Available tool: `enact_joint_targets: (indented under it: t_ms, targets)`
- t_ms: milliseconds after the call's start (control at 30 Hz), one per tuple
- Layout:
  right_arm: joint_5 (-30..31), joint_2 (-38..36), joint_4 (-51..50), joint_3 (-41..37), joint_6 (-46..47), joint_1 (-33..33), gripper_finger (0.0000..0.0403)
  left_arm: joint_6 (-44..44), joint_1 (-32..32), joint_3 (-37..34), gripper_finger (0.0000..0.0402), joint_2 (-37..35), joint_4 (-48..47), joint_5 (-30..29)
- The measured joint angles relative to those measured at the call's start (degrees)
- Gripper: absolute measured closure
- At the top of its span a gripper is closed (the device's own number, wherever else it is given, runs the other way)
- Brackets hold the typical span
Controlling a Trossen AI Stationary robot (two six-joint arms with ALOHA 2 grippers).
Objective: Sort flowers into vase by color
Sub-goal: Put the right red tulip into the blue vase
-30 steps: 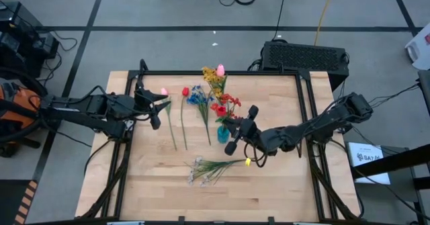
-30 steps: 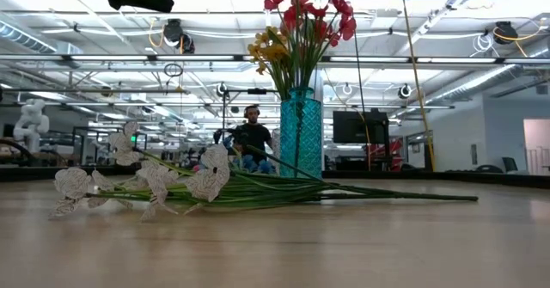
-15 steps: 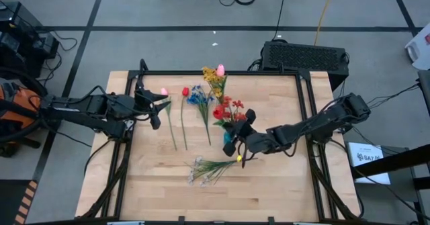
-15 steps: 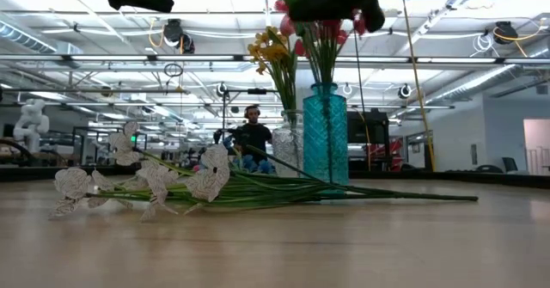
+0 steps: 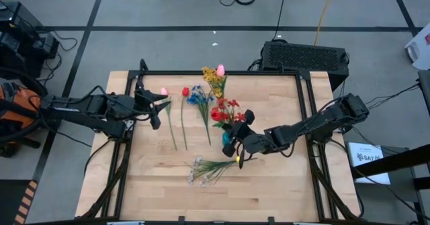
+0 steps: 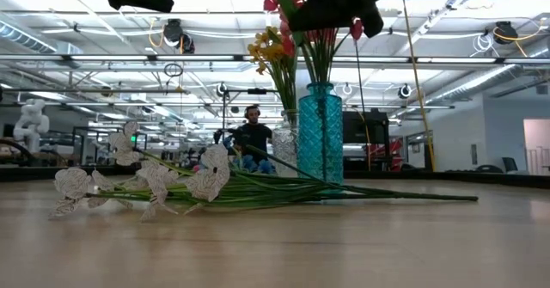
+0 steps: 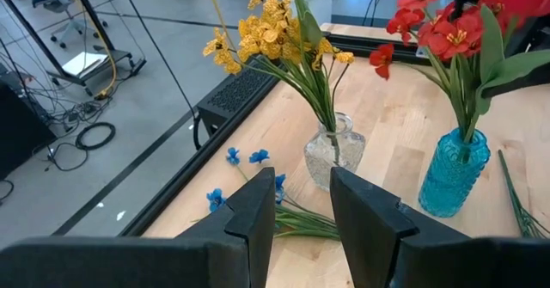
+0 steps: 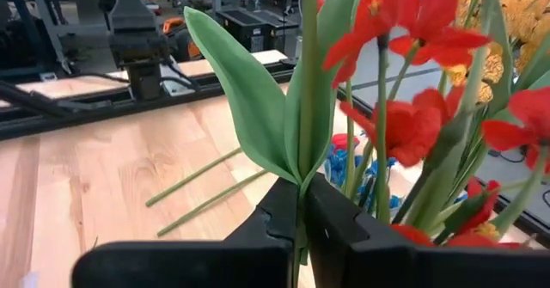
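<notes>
A blue vase (image 5: pixel 227 140) (image 6: pixel 320 133) stands mid-table and holds red flowers (image 5: pixel 226 111). My right gripper (image 5: pixel 236 131) (image 8: pixel 301 198) hovers just above its mouth, shut on a green leafed stem. Behind it, a clear vase (image 7: pixel 337 156) holds yellow flowers (image 5: pixel 213 77) and a pink tulip (image 5: pixel 220 69). A white spray (image 5: pixel 211 167), a blue spray (image 5: pixel 199 100), a red tulip (image 5: pixel 185 91) and a pink tulip (image 5: pixel 163 91) lie flat on the table. My left gripper (image 5: pixel 156 109) (image 7: pixel 302 193) waits open above the table's left side, with nothing between its fingers. My right gripper pinches the green stem (image 8: pixel 302 180) between its two fingers, just below where a broad leaf (image 8: pixel 245 99) branches off. The fingers come nearly level from the table's right side and lie across the stem. The stem stands upright among the red flowers; the gripper hides its lower end.
Black rails (image 5: pixel 304 104) frame the wooden table. The near half of the table beyond the white spray is bare wood (image 5: pixel 222 198). A person (image 6: pixel 252 137) sits far off in the room behind the table.
My right gripper has sunk toward the blue vase with the stem, tipping more level, and has stayed shut. The blue vase has shifted slightly toward the table's near edge, so the clear vase now shows beside it in the low view.
</notes>
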Motion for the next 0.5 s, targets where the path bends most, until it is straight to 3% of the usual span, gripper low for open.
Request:
enact_joint_targets:
  t_ms: [500]
  targets:
    - [0.0,-3.3,0.6,0.0,-2.1,1.0,0.0325,0.1,0.0,0.0,0.0279,0.0,0.0,0.0]
